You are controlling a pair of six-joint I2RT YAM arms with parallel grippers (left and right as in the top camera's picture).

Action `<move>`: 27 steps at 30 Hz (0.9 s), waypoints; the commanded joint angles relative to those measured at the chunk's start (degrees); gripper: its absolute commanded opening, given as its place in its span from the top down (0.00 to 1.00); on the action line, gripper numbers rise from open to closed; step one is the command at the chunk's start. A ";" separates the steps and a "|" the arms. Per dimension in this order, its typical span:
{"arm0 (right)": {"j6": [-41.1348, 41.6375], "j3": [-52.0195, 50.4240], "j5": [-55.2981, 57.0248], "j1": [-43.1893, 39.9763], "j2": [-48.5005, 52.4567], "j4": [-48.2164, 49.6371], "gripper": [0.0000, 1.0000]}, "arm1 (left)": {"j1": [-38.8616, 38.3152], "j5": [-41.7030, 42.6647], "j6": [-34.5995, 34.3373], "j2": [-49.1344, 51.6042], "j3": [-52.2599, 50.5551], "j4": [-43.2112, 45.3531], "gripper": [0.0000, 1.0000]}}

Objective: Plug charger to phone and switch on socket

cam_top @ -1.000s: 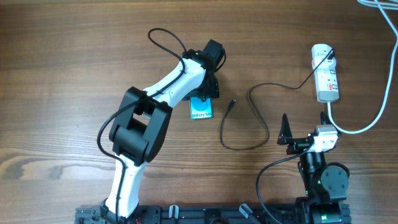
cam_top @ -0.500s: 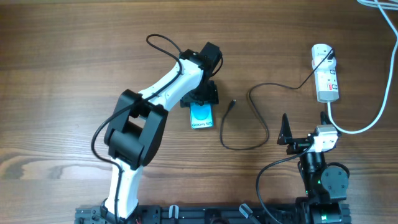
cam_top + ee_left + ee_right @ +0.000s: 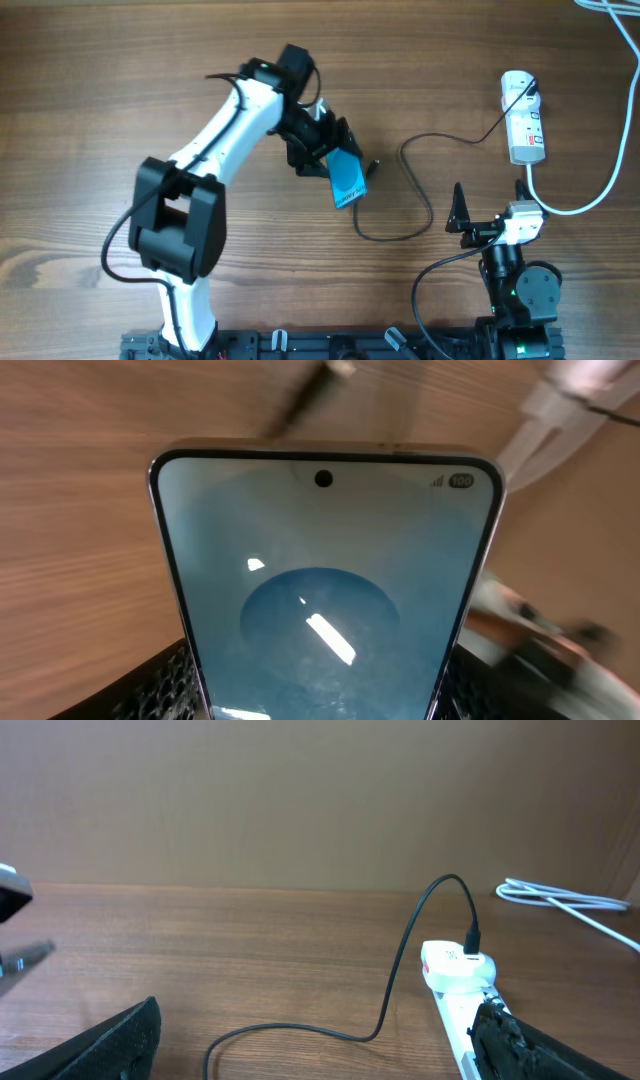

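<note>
Wooden desk [image 3: 90, 90] seen from above carries all we need. The left gripper [image 3: 330, 158] is clamped on the phone [image 3: 348, 183] and holds it tilted off the desk. The charger [image 3: 420, 222] lies in a loose loop, its connector tip [image 3: 372, 167] just beside the phone but not in it. The charger's far end runs to the socket [image 3: 525, 125], well apart at the right beside the white cord [image 3: 600, 195], and the right gripper [image 3: 462, 218] sits near its own base. From the left wrist, the phone [image 3: 325, 590] fills the frame with the gripper fingers [image 3: 165, 680] pressing its edges. From the right wrist, the right gripper [image 3: 315, 1020] is spread wide and holds nothing, and the white plug [image 3: 470, 942] sits in the socket [image 3: 450, 970]. We judge that mating tip to phone and pressing the switch are both left to do; whether the switch is already on we cannot tell. The charger's loop lies between the right gripper and the tip, and could snag.
</note>
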 commanded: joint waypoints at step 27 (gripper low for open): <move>-0.72 -0.07 -0.76 -0.02 -0.04 0.33 0.00 | 18.43 44.17 -4.00 -2.67 -0.02 1.40 0.27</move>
